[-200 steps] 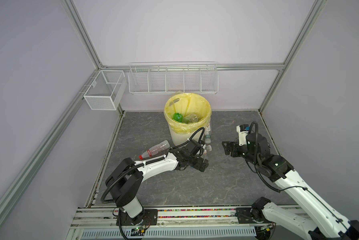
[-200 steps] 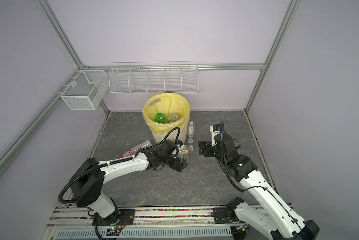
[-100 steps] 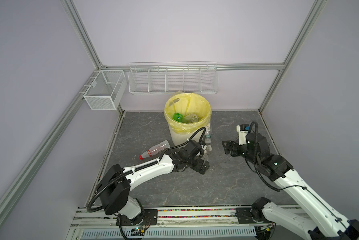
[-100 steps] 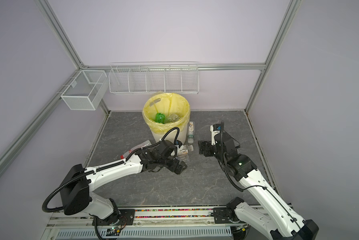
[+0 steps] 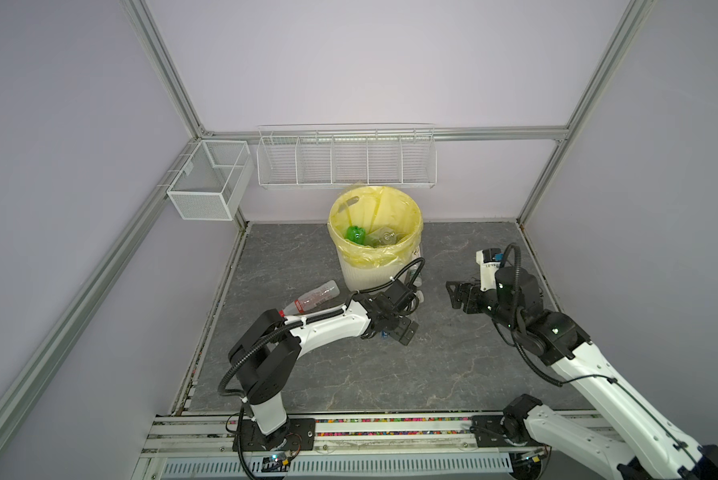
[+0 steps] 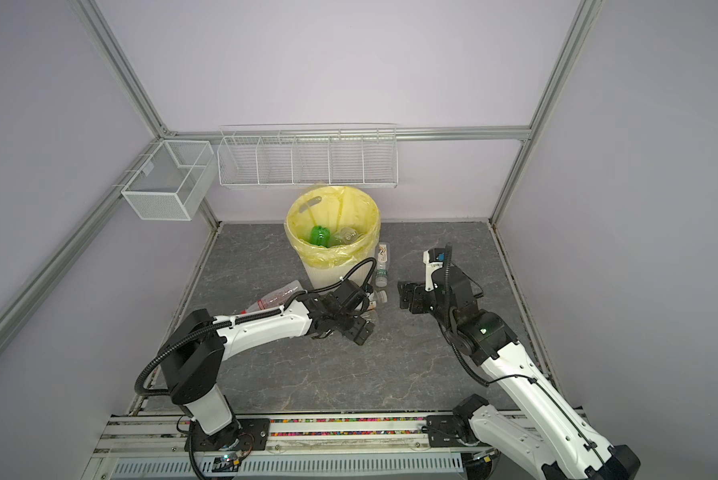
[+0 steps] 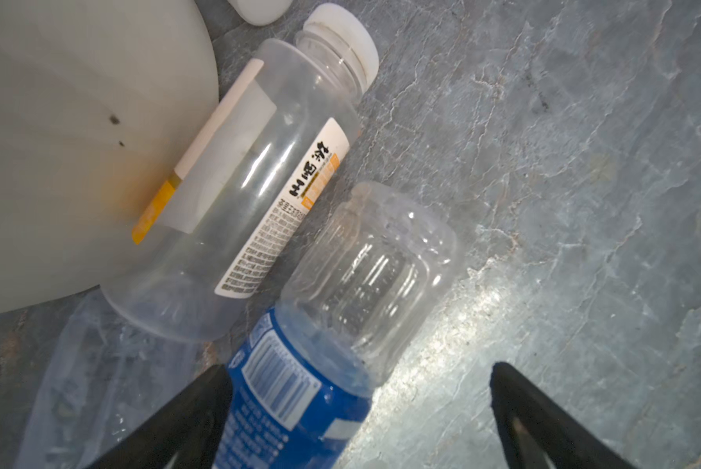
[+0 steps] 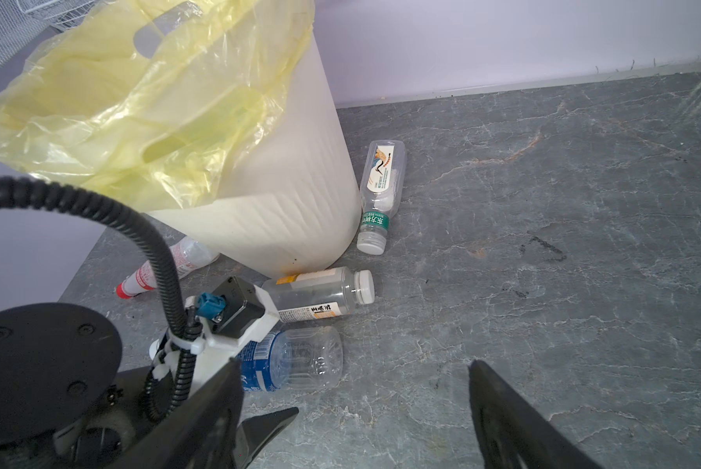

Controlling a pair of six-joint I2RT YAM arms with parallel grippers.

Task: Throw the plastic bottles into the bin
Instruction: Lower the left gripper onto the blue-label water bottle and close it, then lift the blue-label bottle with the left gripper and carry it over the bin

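Beside the bin (image 8: 300, 195), the wide-open, empty left claw (image 7: 358, 367) should settle squarely across the blue-labelled bottle (image 7: 332, 325) before closing.

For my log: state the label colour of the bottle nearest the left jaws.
Blue label, white barcode panel; shows best in the left wrist view.

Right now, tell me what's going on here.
The left tool, open, is low over a blue-labelled bottle lying on the floor near the bin, not gripping it. The right tool is open and empty, off to the side. A green bottle and clear ones are already in the bin; several more lie around its base.
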